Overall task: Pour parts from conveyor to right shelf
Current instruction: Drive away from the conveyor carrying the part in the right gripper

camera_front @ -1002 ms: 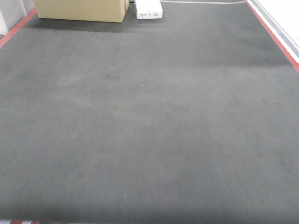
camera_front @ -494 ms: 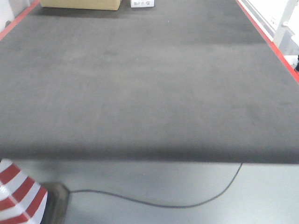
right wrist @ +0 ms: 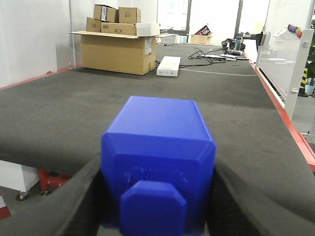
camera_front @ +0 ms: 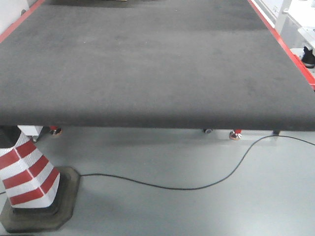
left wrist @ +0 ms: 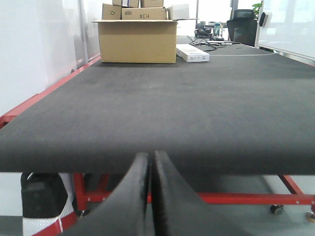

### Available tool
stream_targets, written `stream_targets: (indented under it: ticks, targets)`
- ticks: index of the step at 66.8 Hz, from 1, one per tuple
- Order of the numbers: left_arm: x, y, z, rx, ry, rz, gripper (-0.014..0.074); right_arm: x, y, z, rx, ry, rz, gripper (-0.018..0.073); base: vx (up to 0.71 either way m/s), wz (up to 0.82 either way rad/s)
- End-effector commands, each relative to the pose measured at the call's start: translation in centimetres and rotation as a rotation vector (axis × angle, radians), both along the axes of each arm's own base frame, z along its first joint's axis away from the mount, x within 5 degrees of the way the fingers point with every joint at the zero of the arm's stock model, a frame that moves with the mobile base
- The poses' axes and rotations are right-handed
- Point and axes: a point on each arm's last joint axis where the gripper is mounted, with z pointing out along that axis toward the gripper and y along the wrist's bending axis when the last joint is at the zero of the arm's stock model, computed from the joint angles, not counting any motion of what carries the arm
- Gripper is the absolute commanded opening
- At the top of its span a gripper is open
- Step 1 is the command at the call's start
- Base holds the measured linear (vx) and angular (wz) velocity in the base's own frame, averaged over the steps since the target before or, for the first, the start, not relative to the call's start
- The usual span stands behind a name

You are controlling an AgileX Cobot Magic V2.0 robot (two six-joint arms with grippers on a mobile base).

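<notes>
Pinches a blue parts bin (right wrist: 158, 157) between the dark fingers of the right gripper (right wrist: 157, 206), with the black conveyor belt (right wrist: 59, 123) stretching ahead of and below it. Presses the left gripper (left wrist: 149, 162) fingers flat together, facing the belt's near edge, with a cardboard box (left wrist: 138, 40) far ahead.

Blue box (right wrist: 157, 147) sitting upright at lower centre of the right wrist view, octagonal knob (right wrist: 153, 206) jutting from its near face, black belt (right wrist: 54, 113) stretching flat behind it and filling the upper front view.
</notes>
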Motion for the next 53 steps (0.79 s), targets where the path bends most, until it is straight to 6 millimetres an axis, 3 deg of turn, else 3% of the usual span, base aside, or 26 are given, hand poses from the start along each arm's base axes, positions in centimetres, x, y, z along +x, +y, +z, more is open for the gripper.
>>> stream_targets:
  ticks: [1,32,53]
  targets:
    - [-0.16,-0.06,1.35,-0.012,-0.097,-0.009,-0.0006,-0.24,0.01,1.49,-0.001,-0.103,0.009,-0.0008,-0.29,-0.03]
    - [-0.16,-0.05,1.35,-0.012,-0.097,-0.008,-0.0006,-0.24,0.01,1.49,-0.001,-0.103,0.009,-0.0008,-0.23,-0.11]
    - [-0.16,-0.05,1.35,-0.012,-0.097,-0.008,-0.0006,-0.24,0.01,1.49,-0.002,-0.103,0.009,-0.0008,-0.15,-0.59]
